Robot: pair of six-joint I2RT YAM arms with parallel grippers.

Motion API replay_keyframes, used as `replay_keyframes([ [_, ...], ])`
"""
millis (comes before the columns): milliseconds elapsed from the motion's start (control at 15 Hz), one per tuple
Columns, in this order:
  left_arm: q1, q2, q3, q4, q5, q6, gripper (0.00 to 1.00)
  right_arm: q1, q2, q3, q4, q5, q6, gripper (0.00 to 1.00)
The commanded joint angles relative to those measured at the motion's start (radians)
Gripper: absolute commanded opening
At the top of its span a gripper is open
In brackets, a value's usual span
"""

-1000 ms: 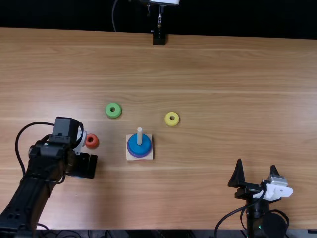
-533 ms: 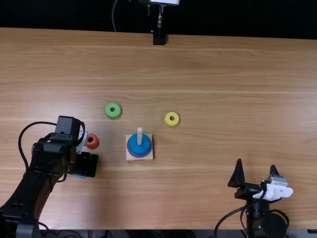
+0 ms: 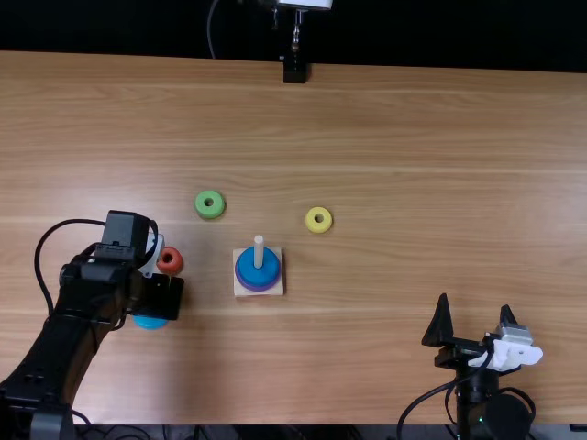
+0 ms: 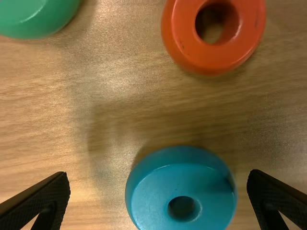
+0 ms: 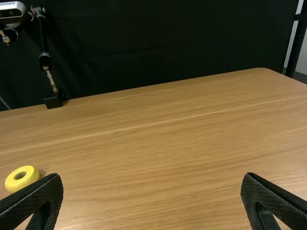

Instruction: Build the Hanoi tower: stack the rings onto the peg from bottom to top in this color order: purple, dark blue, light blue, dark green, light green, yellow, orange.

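step in hand, by my reading: third ring. purple (image 3: pixel 259 289) and dark blue (image 3: pixel 258 276) sit on the peg (image 3: pixel 259 251), centre of the top view. light blue ring (image 4: pixel 181 186) lies loose on the tabletop (image 3: pixel 385 229), lower left of that view. left tool (image 4: pixel 158 174) spread, a fingertip either side of it, nothing pinched. right tool (image 3: pixel 475 302), lower right, also spread and empty. next move calls for lowering squarely, closing on light blue without nudging the orange ring (image 4: pixel 213 56), then lifting to the peg.
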State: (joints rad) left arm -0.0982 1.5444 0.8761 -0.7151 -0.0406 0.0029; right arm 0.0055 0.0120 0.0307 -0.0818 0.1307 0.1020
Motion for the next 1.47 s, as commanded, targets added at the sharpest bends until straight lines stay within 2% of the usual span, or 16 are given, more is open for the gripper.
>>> replay_keyframes([
  [0, -0.014, 0.034, 0.003, -0.001, 0.011, 0.003, 1.0, -0.004, -0.012, -0.014, -0.011, -0.002, 0.001, 1.0],
  [467, -0.023, 0.072, 0.003, -0.01, 0.011, 0.003, 1.0, -0.004, -0.012, -0.014, -0.011, -0.002, 0.001, 1.0],
  [533, -0.023, 0.075, 0.004, -0.016, 0.011, -0.001, 1.0, -0.007, -0.012, -0.014, -0.011, -0.002, 0.001, 1.0],
  [733, -0.023, 0.075, 0.004, -0.016, 0.011, -0.056, 1.0, -0.007, -0.012, -0.015, -0.011, -0.002, 0.001, 1.0],
  [1133, -0.024, 0.079, 0.009, -0.008, 0.017, -0.056, 0.99, -0.004, -0.012, -0.014, -0.011, -0.002, 0.003, 1.0],
  [1200, -0.024, 0.079, 0.012, -0.012, 0.017, -0.058, 0.82, -0.007, -0.012, -0.014, -0.011, -0.002, 0.003, 1.0],
  [1267, -0.024, 0.079, 0.015, -0.014, 0.017, -0.067, 0.72, -0.007, -0.012, -0.014, -0.011, -0.002, 0.001, 1.0],
  [1400, -0.024, 0.08, 0.017, -0.012, 0.017, -0.091, 0.63, -0.007, -0.012, -0.014, -0.011, -0.002, 0.003, 1.0],
])
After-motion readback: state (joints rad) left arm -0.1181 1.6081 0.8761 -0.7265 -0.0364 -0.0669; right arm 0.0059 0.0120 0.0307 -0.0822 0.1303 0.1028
